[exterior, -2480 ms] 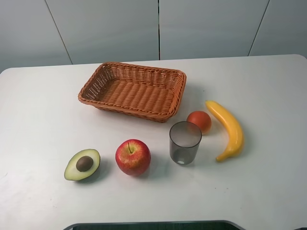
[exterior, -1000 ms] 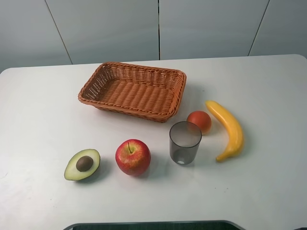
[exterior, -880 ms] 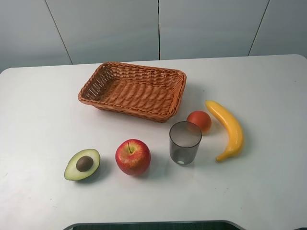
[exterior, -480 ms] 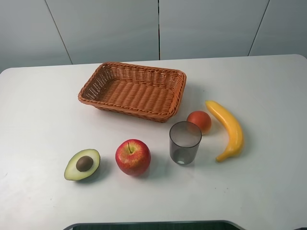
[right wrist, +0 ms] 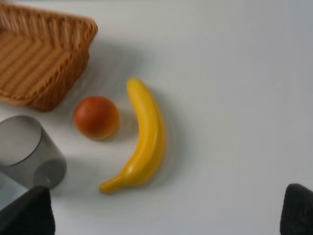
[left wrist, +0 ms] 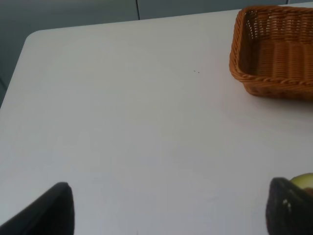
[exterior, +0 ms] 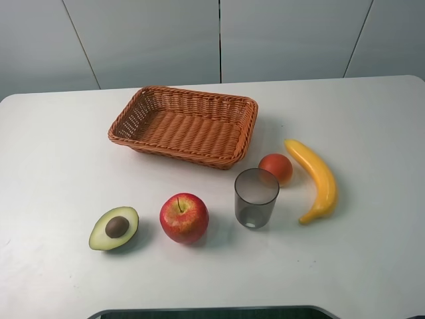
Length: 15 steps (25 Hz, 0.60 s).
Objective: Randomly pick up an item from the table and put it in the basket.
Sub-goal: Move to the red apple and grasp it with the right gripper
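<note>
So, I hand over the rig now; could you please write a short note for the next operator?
Left tool: open, empty, over the table near the avocado.
Right tool: open, empty, near the banana.
Apple sits on the table between avocado and cup; basket is empty.
Done: nothing yet. Left: grasp the apple, put it in the basket.

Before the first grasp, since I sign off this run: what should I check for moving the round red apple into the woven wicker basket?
1. Round red apple stands clear of halved avocado and grey translucent cup: ok.
2. Orange-brown wicker basket holds nothing: ok.
3. Left gripper open, holding nothing: ok.
4. Right gripper open, holding nothing: ok.
5. Apple seen by a wrist camera: not ok.
</note>
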Each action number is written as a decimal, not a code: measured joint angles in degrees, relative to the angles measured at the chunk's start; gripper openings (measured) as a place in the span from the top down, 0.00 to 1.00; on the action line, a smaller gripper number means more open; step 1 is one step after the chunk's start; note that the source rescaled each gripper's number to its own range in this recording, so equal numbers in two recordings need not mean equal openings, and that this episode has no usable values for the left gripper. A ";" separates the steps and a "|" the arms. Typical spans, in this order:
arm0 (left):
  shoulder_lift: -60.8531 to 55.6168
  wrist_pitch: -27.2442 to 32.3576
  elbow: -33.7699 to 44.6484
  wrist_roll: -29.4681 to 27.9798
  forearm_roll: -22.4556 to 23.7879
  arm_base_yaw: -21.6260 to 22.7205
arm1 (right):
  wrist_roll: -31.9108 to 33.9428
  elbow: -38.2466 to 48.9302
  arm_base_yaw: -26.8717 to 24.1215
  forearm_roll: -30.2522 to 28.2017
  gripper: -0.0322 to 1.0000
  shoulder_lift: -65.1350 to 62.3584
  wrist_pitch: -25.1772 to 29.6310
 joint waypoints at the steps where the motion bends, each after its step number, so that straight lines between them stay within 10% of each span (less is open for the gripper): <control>1: 0.00 0.00 0.00 0.00 0.00 0.00 | 0.00 -1.51 0.00 0.10 0.00 2.90 -0.25; 10: 0.00 0.00 0.00 0.00 0.00 0.00 | 0.29 -8.92 0.24 3.02 0.00 28.08 -6.06; 15: 0.00 0.00 0.00 0.00 0.00 0.00 | 0.55 -9.17 10.76 2.16 0.00 38.95 -15.30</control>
